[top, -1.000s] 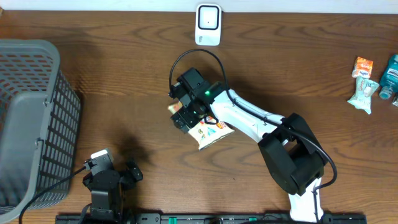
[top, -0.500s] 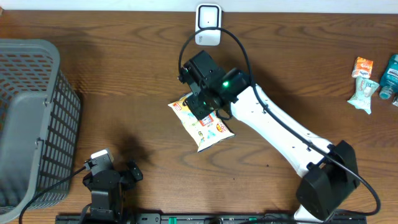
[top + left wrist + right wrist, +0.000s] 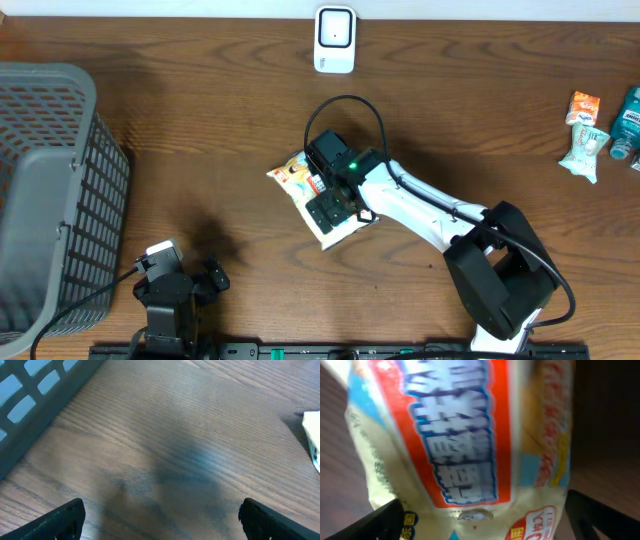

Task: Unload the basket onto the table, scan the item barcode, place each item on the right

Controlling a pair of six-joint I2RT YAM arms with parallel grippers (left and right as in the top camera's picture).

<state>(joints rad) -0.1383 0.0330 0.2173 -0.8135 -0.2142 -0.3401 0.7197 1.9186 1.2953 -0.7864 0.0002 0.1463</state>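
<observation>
The item, a pale snack bag [image 3: 292,173] with red and blue print, lies flat on the wooden table a little left of centre. My right gripper [image 3: 334,203] hovers right over it and hides its middle. In the right wrist view the bag [image 3: 470,450] fills the frame, blurred, and the right gripper [image 3: 480,522] is open with one dark finger at each lower corner and the bag between them. No barcode shows. My left gripper [image 3: 182,286] rests near the front edge, far from the bag. It is open over bare wood [image 3: 162,520].
A white scanner [image 3: 334,40] stands at the back centre. A grey basket [image 3: 50,190] fills the left side, and its wall [image 3: 30,400] also shows in the left wrist view. An orange packet [image 3: 584,106], a pale packet [image 3: 584,152] and a teal bottle [image 3: 628,120] lie at the far right.
The right arm swung up towards the scanner without the bag, then came back down over it. The bag has barely shifted. The left arm has stayed still.
</observation>
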